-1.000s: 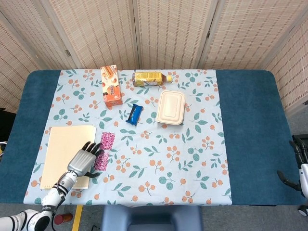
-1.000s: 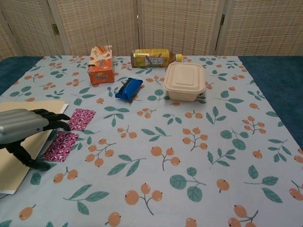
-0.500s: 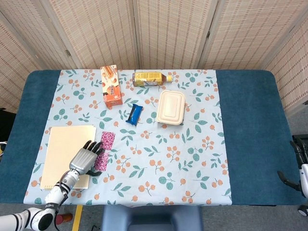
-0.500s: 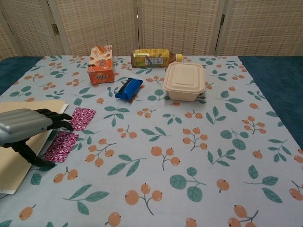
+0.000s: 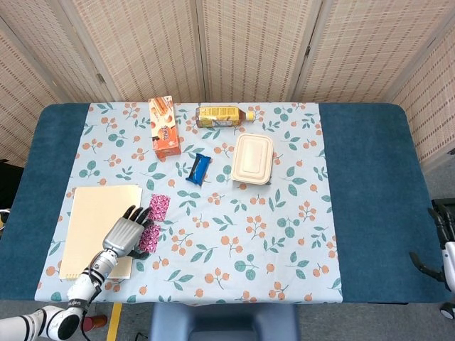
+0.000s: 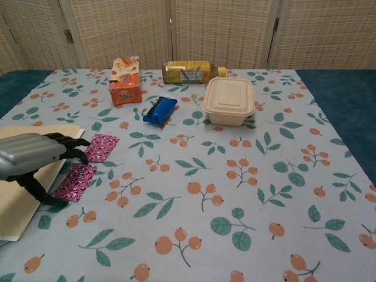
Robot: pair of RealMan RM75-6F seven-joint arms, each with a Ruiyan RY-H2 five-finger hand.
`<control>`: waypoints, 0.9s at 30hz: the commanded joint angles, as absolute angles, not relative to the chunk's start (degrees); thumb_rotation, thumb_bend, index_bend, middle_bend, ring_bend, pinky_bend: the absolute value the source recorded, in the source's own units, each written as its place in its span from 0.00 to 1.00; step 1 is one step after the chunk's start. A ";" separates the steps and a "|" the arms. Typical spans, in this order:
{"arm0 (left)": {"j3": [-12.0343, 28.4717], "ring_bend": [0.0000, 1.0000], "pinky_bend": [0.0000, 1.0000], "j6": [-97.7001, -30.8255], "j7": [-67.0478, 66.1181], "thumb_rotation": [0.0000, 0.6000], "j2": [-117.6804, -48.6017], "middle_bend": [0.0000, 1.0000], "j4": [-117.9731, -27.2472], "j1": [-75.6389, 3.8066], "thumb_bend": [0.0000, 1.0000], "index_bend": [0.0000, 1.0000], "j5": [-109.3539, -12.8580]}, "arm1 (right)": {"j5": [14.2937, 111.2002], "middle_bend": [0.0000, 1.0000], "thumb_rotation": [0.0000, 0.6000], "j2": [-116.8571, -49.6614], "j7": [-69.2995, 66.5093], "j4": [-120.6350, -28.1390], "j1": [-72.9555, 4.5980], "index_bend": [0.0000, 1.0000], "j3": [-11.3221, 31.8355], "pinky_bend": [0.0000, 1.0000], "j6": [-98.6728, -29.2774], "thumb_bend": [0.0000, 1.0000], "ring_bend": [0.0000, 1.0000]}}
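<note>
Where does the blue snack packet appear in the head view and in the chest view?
Head view: blue snack packet lies left of centre, upper half.
Chest view: it lies left of centre, upper part.
Shared landmark: the beige lidded box sits just right of it in both.

A pale blue tablecloth (image 5: 213, 234) printed with orange berries and teal leaves covers a dark blue table (image 5: 370, 185). Near left lie two magenta patterned packets (image 6: 88, 164) beside a cream folder (image 5: 99, 220); far off sit an orange carton (image 5: 164, 126), a blue wrapper (image 5: 199, 169) and a beige box (image 5: 253, 158).
</note>
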State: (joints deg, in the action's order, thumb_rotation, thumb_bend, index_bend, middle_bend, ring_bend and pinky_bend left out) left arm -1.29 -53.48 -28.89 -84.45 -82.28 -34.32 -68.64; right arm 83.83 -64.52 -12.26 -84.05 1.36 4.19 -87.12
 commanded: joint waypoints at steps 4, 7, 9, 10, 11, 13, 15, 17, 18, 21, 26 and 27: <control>-1.36 0.00 0.00 -54.21 -28.00 0.84 -84.53 0.00 -81.89 -33.87 0.25 0.29 -69.47 | 83.95 0.00 1.00 -64.45 -12.06 -84.32 1.20 0.00 4.25 0.00 -87.05 0.28 0.00; -1.36 0.00 0.00 -54.82 -27.46 0.85 -84.01 0.00 -82.36 -33.63 0.25 0.29 -70.22 | 84.01 0.00 1.00 -64.34 -11.87 -84.56 1.19 0.00 4.29 0.00 -87.19 0.28 0.00; -1.16 0.00 0.00 -55.33 -27.06 0.85 -83.27 0.00 -83.23 -33.53 0.25 0.29 -70.66 | 84.02 0.00 1.00 -64.27 -11.82 -84.69 1.24 0.00 4.31 0.00 -87.33 0.28 0.00; -1.00 0.00 0.00 -55.54 -26.90 0.85 -82.89 0.00 -83.69 -33.53 0.25 0.29 -70.82 | 84.03 0.00 1.00 -64.24 -11.79 -84.75 1.25 0.00 4.33 0.00 -87.38 0.28 0.00; -0.82 0.00 0.00 -55.76 -26.80 0.84 -82.49 0.00 -84.14 -33.56 0.25 0.29 -71.00 | 84.03 0.00 1.00 -64.22 -11.77 -84.80 1.26 0.00 4.33 0.00 -87.41 0.28 0.00; -0.33 0.00 0.00 -56.16 -26.61 0.84 -81.52 0.00 -85.30 -33.71 0.25 0.29 -71.32 | 83.99 0.00 1.00 -64.19 -11.74 -84.83 1.30 0.00 4.33 0.00 -87.45 0.28 0.00; 0.31 0.00 0.00 -56.02 -26.13 0.84 -80.55 0.00 -86.50 -34.10 0.25 0.28 -71.38 | 83.95 0.00 1.00 -64.18 -11.82 -84.81 1.35 0.00 4.33 0.00 -87.49 0.28 0.00; 0.98 0.00 0.00 -55.67 -26.17 0.84 -79.82 0.00 -87.14 -34.66 0.25 0.28 -71.19 | 83.89 0.00 1.00 -64.18 -11.89 -84.72 1.40 0.00 4.32 0.00 -87.51 0.28 0.00; 1.48 0.00 0.00 -55.32 -26.38 0.84 -79.49 0.00 -87.37 -35.15 0.25 0.28 -70.96 | 83.86 0.00 1.00 -64.18 -11.94 -84.66 1.43 0.00 4.32 0.00 -87.52 0.28 0.00; 2.87 0.00 0.00 -53.75 -26.35 0.84 -79.27 0.00 -87.19 -36.74 0.25 0.28 -70.17 | 83.80 0.00 1.00 -64.19 -12.14 -84.52 1.51 0.00 4.33 0.00 -87.60 0.28 0.00; 4.85 0.00 0.00 -50.49 -25.85 0.84 -80.36 0.00 -84.48 -39.97 0.25 0.27 -69.46 | 83.68 0.00 1.00 -64.16 -12.22 -84.48 1.63 0.00 4.31 0.00 -87.62 0.28 0.00; 5.12 0.00 0.00 -49.88 -25.72 0.84 -80.67 0.00 -83.73 -40.49 0.25 0.27 -69.22 | 83.65 0.00 1.00 -64.13 -12.20 -84.49 1.66 0.00 4.31 0.00 -87.66 0.28 0.00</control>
